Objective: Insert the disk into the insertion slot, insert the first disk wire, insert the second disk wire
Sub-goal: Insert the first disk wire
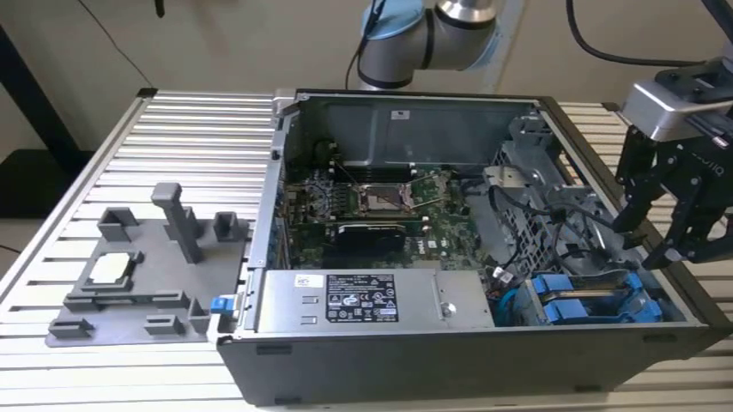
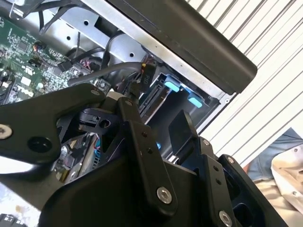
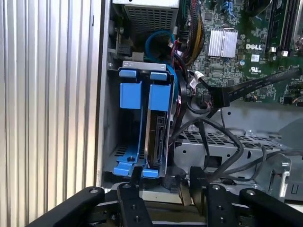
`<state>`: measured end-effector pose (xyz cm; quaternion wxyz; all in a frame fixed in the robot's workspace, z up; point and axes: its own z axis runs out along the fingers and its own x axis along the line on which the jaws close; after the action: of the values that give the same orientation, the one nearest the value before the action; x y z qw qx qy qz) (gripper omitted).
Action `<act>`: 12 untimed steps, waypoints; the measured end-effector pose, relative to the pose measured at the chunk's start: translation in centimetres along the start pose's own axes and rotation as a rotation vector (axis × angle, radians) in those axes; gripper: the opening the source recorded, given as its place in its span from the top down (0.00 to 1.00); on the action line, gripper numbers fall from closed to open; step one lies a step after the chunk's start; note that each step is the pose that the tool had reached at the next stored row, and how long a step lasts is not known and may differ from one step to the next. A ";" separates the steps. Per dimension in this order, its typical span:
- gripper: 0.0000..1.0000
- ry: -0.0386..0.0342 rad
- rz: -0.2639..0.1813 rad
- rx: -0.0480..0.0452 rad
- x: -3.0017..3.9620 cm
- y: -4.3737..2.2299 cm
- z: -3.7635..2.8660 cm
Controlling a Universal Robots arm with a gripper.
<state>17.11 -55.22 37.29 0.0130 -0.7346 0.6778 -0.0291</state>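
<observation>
Farthest from the gripper [image 1: 650, 243], off toward the exterior view's left, a grey moulded tray [image 1: 126, 287] lay on the slatted metal table [image 1: 195, 137]. Nearer to it stood the open computer case [image 1: 458, 365], with the green circuit board [image 1: 378, 206] on its floor and the grey power-supply box [image 1: 366, 300] along the near wall. Closer again, just below the fingertips and a little toward the exterior view's left, sat the slot [image 1: 590, 296], a grey metal cage with blue parts showing. The gripper itself hung over the case's wall at the exterior view's right.

In the first wrist view its black fingers [image 3: 136, 182] were spread apart with nothing clamped between them, and the cage lay straight ahead of them. The cage had two bays side by side. The bay next to the case's outer wall held a blue frame [image 3: 130, 97] with bare metal showing behind it. The bay on the circuit-board side held the disk [image 3: 155, 137], standing on edge in its blue carrier and seated in the slot.

Black wires [image 3: 222, 142] looped beside the cage on the circuit-board side, near the fingertips. A flat black cable ended in a plug [image 3: 221, 97] that hung clear of the disk. In the second wrist view another dark plug [image 2: 146, 75] sat just beyond one fingertip. I could not tell whether it was pushed home.
</observation>
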 end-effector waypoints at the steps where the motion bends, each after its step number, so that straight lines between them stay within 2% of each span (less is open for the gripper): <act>1: 0.47 -0.0003 -0.004 -0.0002 0.01 -0.18 0.05; 5: 0.47 -0.0009 -0.018 -0.0001 -0.05 -0.66 0.25; 12: 0.47 -0.0003 -0.027 -0.0002 -0.71 -0.97 0.69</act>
<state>18.05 -54.44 36.64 0.0126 -0.7438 0.6676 -0.0291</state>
